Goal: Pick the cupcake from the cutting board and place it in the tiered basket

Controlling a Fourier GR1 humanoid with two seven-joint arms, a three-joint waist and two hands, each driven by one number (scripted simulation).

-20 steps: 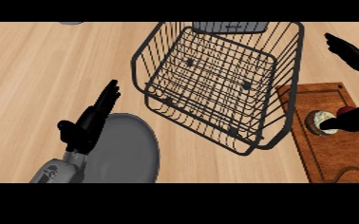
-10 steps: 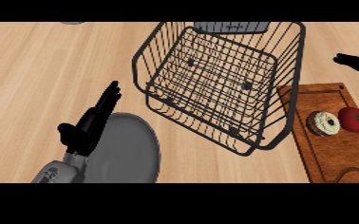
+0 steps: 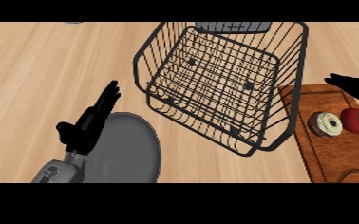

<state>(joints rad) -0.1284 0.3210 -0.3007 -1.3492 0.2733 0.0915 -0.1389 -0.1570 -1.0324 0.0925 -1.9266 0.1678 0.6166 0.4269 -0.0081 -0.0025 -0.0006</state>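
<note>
Lower left, the left hand (image 3: 88, 123) rests released, fingers straight, over a grey plate (image 3: 129, 154). The cupcake (image 3: 326, 124) sits on the cutting board (image 3: 326, 156), lower right. Right hand (image 3: 345, 82), cut off; grip unreadable. Tiered basket (image 3: 224, 80) stands centre.

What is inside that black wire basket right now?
Nothing shows inside the wire basket; only the wooden counter appears through its mesh. The cupcake sits on the cutting board beside it. A grey piece at the basket's far rim hides whatever lies beneath.
</note>
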